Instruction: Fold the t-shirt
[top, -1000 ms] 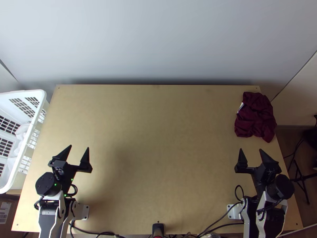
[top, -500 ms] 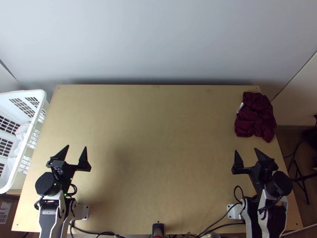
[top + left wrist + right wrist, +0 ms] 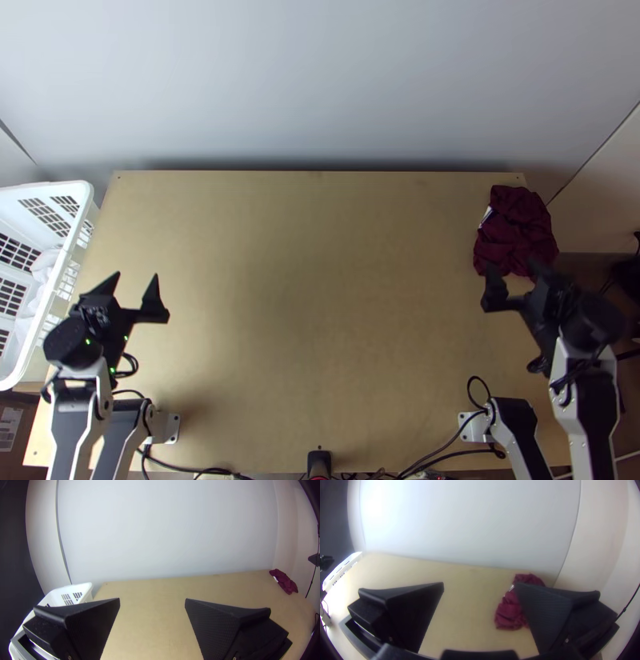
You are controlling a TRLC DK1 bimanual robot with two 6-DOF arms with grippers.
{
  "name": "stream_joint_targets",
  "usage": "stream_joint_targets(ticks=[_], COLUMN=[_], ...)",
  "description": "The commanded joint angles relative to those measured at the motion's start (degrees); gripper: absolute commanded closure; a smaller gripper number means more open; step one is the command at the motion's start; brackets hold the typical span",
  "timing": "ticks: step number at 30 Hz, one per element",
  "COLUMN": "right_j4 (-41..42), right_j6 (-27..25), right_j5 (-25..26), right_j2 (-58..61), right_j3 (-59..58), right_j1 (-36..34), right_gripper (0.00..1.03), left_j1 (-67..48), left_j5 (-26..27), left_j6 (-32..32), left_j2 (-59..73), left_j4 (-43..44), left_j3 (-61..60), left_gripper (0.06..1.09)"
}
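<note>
Top view's got the maroon t-shirt [image 3: 514, 228] bunched up toward the upper right of the frame, sitting by the far right corner of the wooden table [image 3: 320, 280], with a bit of white tag [image 3: 486, 215] poking out on its left side. Right gripper [image 3: 512, 262] is at the shirt's lower edge in the frame, fingers spread wide with nothing between them; can't tell if it's touching. Left gripper [image 3: 137, 275] is over at lower left, also wide open and empty. White laundry basket [image 3: 59, 272] is along the left edge, fwiw.
</note>
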Motion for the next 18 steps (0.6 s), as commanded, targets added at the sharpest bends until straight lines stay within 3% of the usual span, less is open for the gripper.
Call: stream_joint_targets(ticks=[1,5,8,18], right_j4=[-0.96,-1.22,-0.78,1.24], right_j6=[1.81,1.02,0.31,4.09], right_j5=[4.54,4.71,4.71,4.80], right_j2=[15.31,24.37,28.85,40.89], right_j3=[15.17,23.17,26.07,31.52], right_j1=[4.85,5.02,5.29,7.48], right_gripper=[0.04,0.04,0.04,0.04], left_j1=[2.70,7.54,9.21,-0.37], left_j5=[-0.10,0.69,5.26,4.73], left_j6=[-1.59,-5.37,-7.21,-16.71], left_j2=[16.71,28.05,32.36,42.03], left_j4=[-1.08,-8.55,-13.20,-10.48], left_j3=[15.34,28.70,34.67,43.29], left_gripper=[0.13,0.13,0.13,0.14])
